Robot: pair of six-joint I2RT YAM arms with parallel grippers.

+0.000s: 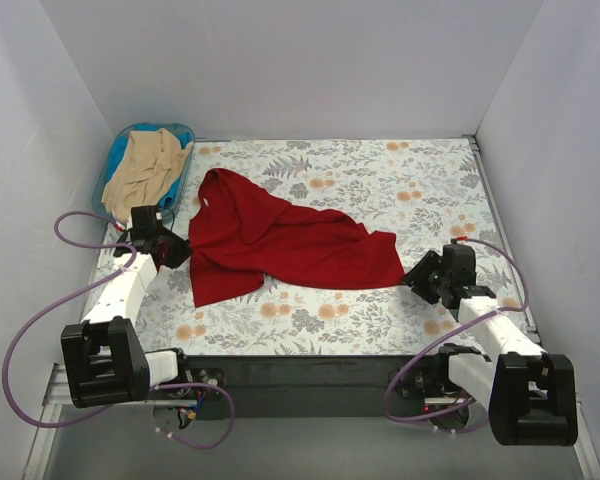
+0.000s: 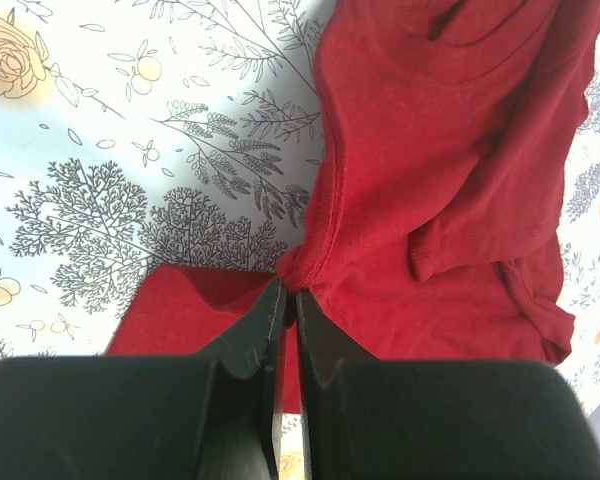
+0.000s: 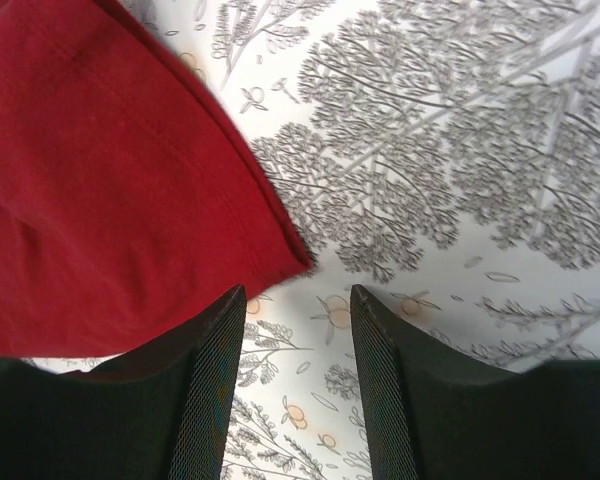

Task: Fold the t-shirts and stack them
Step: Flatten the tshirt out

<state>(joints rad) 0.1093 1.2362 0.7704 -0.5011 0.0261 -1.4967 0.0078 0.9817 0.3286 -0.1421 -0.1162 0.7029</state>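
Observation:
The dark red t-shirt (image 1: 280, 240) lies crumpled across the middle of the flowered table. My left gripper (image 1: 177, 252) is at its left edge, shut on a pinch of the red cloth (image 2: 460, 180), its fingertips (image 2: 289, 293) closed on a bunched hem. My right gripper (image 1: 420, 277) is open just beyond the shirt's right corner (image 3: 100, 190); its fingers (image 3: 215, 340) straddle bare tablecloth, the left one beside the hem. The beige t-shirt (image 1: 148, 170) lies heaped in the blue basket at the back left.
The blue plastic basket (image 1: 115, 155) stands at the far left corner. White walls enclose the table on three sides. The flowered tablecloth (image 1: 400, 180) shows at the back right and along the front edge.

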